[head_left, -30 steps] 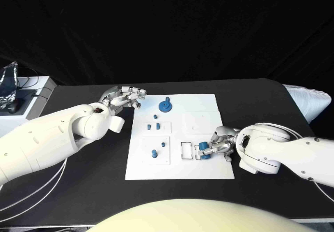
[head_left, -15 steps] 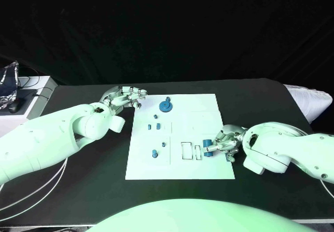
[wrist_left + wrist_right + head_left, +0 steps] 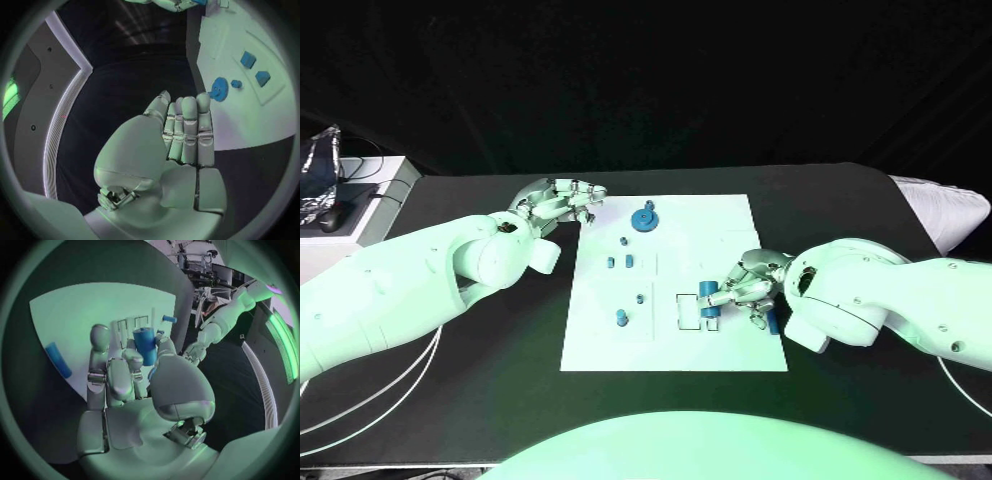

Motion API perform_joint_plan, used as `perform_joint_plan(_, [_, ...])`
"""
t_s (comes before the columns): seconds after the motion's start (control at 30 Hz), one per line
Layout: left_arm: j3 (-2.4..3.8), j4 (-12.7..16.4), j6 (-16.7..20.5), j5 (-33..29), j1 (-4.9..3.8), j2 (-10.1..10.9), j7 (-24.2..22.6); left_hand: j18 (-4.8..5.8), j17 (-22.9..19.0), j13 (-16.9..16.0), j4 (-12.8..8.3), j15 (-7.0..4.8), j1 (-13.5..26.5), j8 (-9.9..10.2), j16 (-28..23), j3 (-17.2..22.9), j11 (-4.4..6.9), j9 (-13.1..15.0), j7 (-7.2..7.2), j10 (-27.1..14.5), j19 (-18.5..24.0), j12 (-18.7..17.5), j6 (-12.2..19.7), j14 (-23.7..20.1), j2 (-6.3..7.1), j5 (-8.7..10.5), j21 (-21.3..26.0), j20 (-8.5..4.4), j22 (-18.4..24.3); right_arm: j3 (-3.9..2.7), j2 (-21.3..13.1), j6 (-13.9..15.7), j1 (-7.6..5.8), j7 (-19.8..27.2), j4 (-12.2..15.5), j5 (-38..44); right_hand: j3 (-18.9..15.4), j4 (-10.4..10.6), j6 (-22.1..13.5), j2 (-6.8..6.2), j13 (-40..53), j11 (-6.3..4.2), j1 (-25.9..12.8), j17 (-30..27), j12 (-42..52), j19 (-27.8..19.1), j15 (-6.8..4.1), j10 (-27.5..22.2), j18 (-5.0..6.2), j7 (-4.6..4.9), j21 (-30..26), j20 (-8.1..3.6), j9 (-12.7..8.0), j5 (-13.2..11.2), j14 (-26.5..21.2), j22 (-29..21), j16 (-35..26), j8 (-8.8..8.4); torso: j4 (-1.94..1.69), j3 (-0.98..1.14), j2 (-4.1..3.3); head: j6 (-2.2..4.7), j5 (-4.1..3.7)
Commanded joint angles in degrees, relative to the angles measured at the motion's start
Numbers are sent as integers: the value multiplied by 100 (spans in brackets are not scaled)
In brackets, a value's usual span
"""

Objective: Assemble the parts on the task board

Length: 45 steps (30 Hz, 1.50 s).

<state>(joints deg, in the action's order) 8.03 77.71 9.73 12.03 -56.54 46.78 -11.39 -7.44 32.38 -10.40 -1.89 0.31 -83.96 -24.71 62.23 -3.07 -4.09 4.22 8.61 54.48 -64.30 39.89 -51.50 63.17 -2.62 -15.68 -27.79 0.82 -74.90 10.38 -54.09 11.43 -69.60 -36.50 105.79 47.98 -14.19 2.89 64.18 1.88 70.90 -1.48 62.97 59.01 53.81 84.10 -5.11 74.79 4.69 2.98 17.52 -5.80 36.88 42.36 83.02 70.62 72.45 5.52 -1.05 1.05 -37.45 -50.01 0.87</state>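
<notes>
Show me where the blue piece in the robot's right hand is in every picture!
Head view: the blue piece sits over the near right part of the white task board, pinched by the right hand.
Right wrist view: the same piece stands between the fingertips, mid-circle.
Left wrist view: I cannot pick it out; the distant right hand sits at the circle's rim.
Shared landmark: the task board's outlined rectangular slots.

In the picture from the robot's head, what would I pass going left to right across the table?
Left hand → round blue part on the task board → blue part held by the right hand.
</notes>
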Motion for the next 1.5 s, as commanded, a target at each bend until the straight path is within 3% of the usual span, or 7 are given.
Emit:
perform_joint_plan(0.03, [3,17,-105,-2,0,-8,-30,-65,-8,5,-20,23,-11,-20,-17,13,-2,-9,-3,-27,-36,21,39,6,-25,-24,35,8,-93,19,161,-120,71,-18,-107,-147,62,-88,35,12,-9,-29,-48,-7,-19,199,-9,-3,99,-4,-45,-9,0,-55,11,-5,-34,19,-13,-2,-4,1,10])
perform_joint_plan(0.33, [3,32,-107,-2,0,6,-32,-65,-8,5,-20,23,-11,-20,-17,13,-2,-9,-3,-27,-36,21,39,6,-25,-24,35,8,-93,35,466,-121,175,-51,-309,43,34,-58,26,8,-18,-24,-81,-1,-30,201,-5,-9,102,0,-64,-5,8,-228,14,-7,-36,27,1,1,-3,1,50])
perform_joint_plan(0.83, [3,40,-105,-2,-1,23,-27,-65,-8,5,-20,23,-11,-20,-17,13,-2,-9,-3,-27,-36,21,39,6,-25,-24,35,8,-93,38,524,-247,190,-92,-349,208,4,0,23,-7,-24,-19,-132,20,-30,205,-1,-15,104,1,-36,-1,19,-421,13,5,-29,41,3,9,-4,1,88])
perform_joint_plan(1.0, [3,42,-106,-2,-1,27,-24,-65,-8,5,-20,23,-11,-20,-17,13,-2,-9,-3,-27,-36,21,39,6,-25,-24,35,8,-93,38,524,-378,190,-106,-349,244,-28,51,12,-62,-42,-14,-189,22,-58,201,3,-34,105,3,-55,4,31,-719,9,1,-36,49,6,5,-3,1,93])
perform_joint_plan(1.2, [3,45,-106,-2,-1,31,-23,-65,-8,5,-20,23,-11,-20,-17,13,-2,-9,-3,-27,-36,21,39,6,-25,-24,35,8,-93,38,521,-382,190,-111,-353,303,-6,124,4,-127,-58,-12,-217,39,-68,207,4,-37,107,2,-49,7,45,-818,12,3,-37,62,4,6,-2,1,98])
perform_joint_plan(1.3, [3,46,-105,-2,-1,35,-22,-65,-8,5,-20,23,-11,-20,-17,13,-2,-9,-3,-27,-36,21,39,6,-25,-24,35,8,-93,38,523,-357,190,-111,-353,347,8,178,1,-168,-62,-11,-250,47,-67,208,4,-36,107,2,-44,7,52,-1115,14,5,-37,68,3,4,-4,1,99])
perform_joint_plan(1.5, [3,48,-105,-2,-1,39,-21,-65,-8,5,-20,23,-11,-20,-17,13,-2,-9,-3,-27,-36,21,39,6,-25,-24,35,8,-93,38,528,-289,191,-105,-352,401,156,373,-8,-325,-74,-9,-297,59,-63,210,6,-38,108,2,-46,9,66,-1467,17,9,-47,82,3,4,-3,1,107])
